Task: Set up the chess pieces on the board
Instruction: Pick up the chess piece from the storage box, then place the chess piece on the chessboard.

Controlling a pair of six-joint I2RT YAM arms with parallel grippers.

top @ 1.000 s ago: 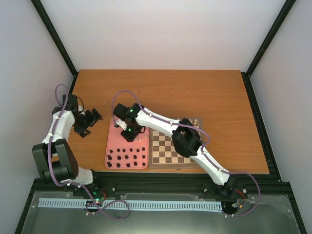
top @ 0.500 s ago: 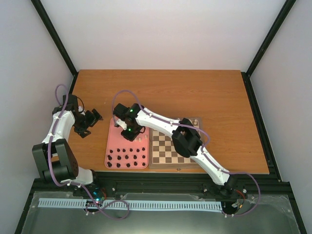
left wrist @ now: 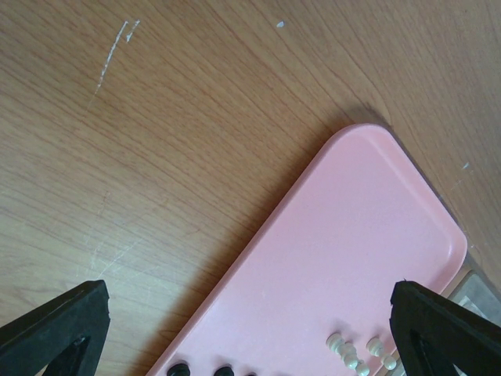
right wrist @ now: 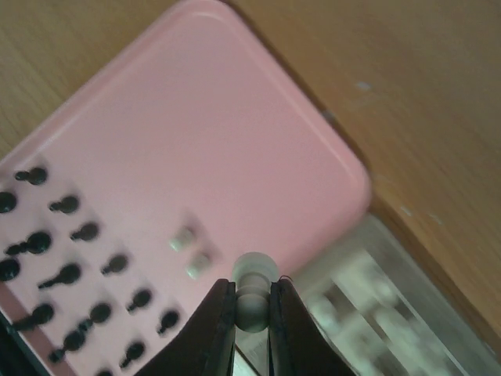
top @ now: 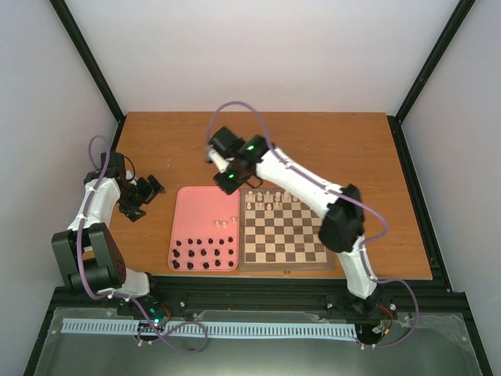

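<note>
Carrying: right gripper (right wrist: 252, 313) – jaws closed on one cream pawn (right wrist: 252, 283), lifted clear of the pink tray (top: 205, 207).
Pawn axis: runs along the fingers, with a rounded end poking past the tips; whether that end is head or base I cannot tell.
Key relation: the pawn hangs over the seam where the tray's far right corner meets the board (top: 283, 265) – the board lies to the arm's right and nearer the bases.
Board state: cream pieces (top: 270, 197) line the far rows, and the near rows are bare.
Tray stock: a few cream pieces (top: 227, 223) at its right side, black figures (top: 202, 254) along the near part.
Left gripper (left wrist: 250, 325): jaws wide apart, holding nothing, over the table left of the tray – well away from the board.
Nearer arm: the right, by my judgement.
</note>
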